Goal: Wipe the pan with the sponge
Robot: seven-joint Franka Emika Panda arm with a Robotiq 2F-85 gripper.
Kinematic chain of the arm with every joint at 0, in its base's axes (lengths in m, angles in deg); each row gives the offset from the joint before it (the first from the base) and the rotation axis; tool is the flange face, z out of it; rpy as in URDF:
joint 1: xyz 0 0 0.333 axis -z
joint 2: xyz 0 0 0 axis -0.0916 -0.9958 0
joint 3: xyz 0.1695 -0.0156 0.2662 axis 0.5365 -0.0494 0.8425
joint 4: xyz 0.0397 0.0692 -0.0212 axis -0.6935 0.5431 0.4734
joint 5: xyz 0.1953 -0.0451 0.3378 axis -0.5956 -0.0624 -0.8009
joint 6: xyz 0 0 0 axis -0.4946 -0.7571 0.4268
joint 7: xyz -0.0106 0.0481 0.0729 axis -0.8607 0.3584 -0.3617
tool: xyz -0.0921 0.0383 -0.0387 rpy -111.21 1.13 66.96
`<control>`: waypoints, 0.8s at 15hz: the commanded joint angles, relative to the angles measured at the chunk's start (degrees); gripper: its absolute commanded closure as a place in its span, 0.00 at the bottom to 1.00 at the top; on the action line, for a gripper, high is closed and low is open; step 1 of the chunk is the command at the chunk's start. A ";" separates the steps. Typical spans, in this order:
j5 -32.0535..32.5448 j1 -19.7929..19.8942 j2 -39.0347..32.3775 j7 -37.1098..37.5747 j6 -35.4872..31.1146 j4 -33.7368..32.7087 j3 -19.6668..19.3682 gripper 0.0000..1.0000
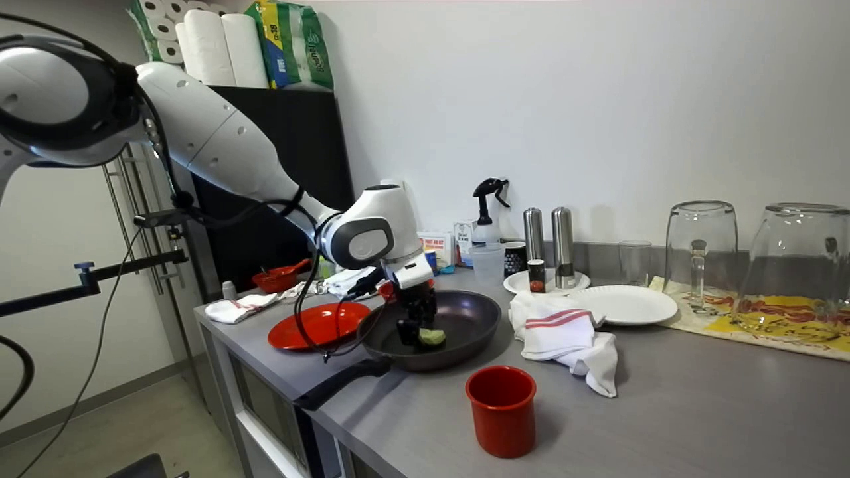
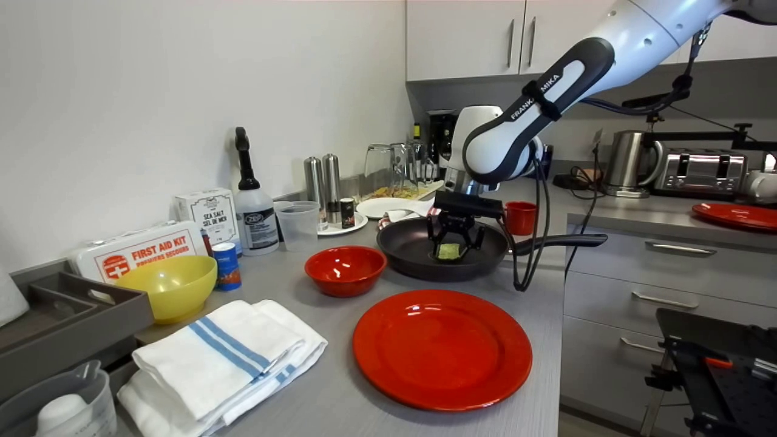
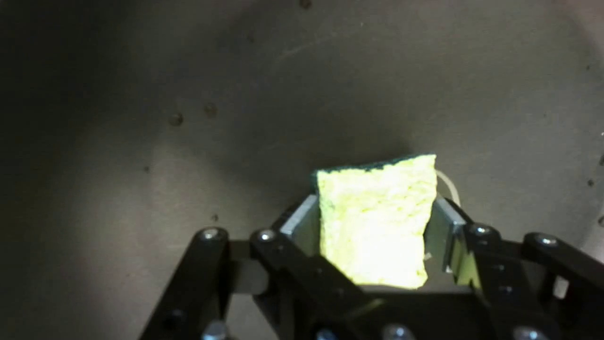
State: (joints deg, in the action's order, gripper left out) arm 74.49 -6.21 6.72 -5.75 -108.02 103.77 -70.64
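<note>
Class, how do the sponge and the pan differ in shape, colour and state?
The sponge is a small block; the pan is wide and round, with a long handle. The sponge is yellow-green, the pan black. The sponge is held between the fingers; the pan rests on the counter. Both show in both exterior views.

The claw (image 2: 450,246) grips the sponge (image 2: 449,252) inside the pan (image 2: 403,244).

Red plate (image 2: 442,350) on counter (image 2: 315,403) near folded towels (image 2: 224,364).
</note>
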 commanded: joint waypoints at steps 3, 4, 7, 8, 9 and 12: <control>13.90 -6.37 -4.06 14.37 -5.62 -1.95 -10.32 0.72; 15.59 -7.11 -4.37 16.45 -5.62 -2.12 -11.55 0.72; 18.77 -8.20 -4.99 20.64 -4.42 -2.65 -12.94 0.72; 18.69 -7.80 -5.10 20.90 -3.86 -2.93 -12.31 0.72; 17.05 -6.42 -4.81 19.49 -2.76 -3.19 -10.42 0.72; 8.45 -0.31 -3.91 11.58 0.37 -4.40 -2.41 0.72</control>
State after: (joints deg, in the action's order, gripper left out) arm 89.48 -11.38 3.25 11.35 -111.07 101.07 -79.86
